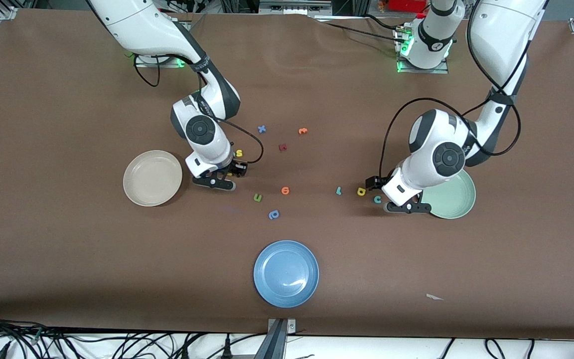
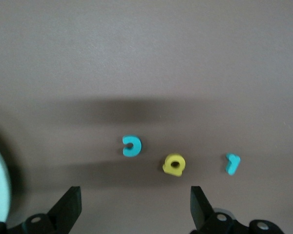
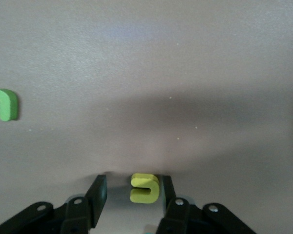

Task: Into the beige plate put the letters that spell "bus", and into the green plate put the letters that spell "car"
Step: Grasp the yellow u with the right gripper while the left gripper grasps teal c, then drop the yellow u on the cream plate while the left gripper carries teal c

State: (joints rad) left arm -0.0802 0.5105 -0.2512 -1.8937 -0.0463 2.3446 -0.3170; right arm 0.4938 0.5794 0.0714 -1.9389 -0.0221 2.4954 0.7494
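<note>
L gripper (image 2: 135, 204), jaws spread wide, hangs low over the table just beside the green plate (image 1: 459, 209), w/ c (image 2: 132, 146) and two other letters in a tight row; coming down off-centre it could catch two at once or flick one away. R gripper (image 3: 133, 179), by the beige plate (image 1: 135, 192), has its jaws part-spread astride the s (image 3: 145, 188), snug to one side w/ a gap at the other, so closing may twist or pop it out. U lies off to one side, clear of the jaws.
</note>
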